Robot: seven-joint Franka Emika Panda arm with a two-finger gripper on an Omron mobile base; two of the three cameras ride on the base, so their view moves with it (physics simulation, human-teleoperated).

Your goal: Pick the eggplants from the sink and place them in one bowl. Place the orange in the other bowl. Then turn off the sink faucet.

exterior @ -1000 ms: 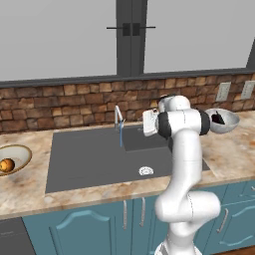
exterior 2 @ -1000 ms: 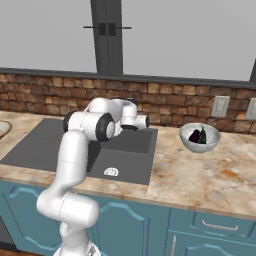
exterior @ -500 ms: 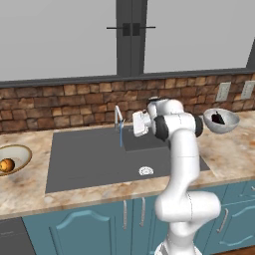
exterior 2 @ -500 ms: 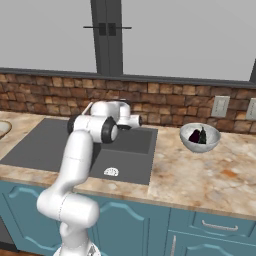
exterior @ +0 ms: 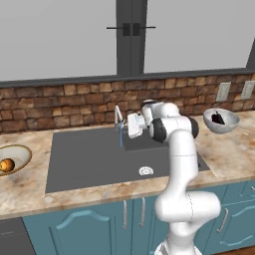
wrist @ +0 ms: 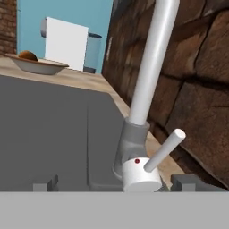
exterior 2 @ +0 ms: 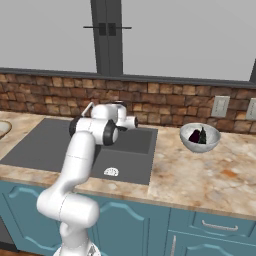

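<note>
Up close, the gripper (wrist: 108, 184) had its two dark fingers (wrist: 44, 184) spread wide and empty, one either side of the base of the sink faucet (wrist: 145, 96), whose small lever (wrist: 164, 150) stuck out at a slant just ahead of them. That faucet was a slim, smooth grey tube rising from a rounded collar and a white cap marked with a red dot; in the left base view a thin blue stream (exterior: 120, 138) fell from its spout, so the water was judged to be on and shutting it off was the step in hand. Round it lay the sink (exterior: 89, 157), a flat dark grey rectangular basin with a small round pale drain (exterior: 146, 171) and no fruit or vegetables visible in it. Off to the right, the deep speckled stone-like bowl (exterior 2: 200, 138) sat on the mottled tan counter with dark glossy eggplants (exterior 2: 198, 136) inside, though how many could not be told. Well apart at the far left, the shallow tan-rimmed bowl (exterior: 13, 159) held the round orange (exterior: 6, 165). Sorting therefore looked finished, leaving only the faucet. Rough brick backed the counter.
</note>
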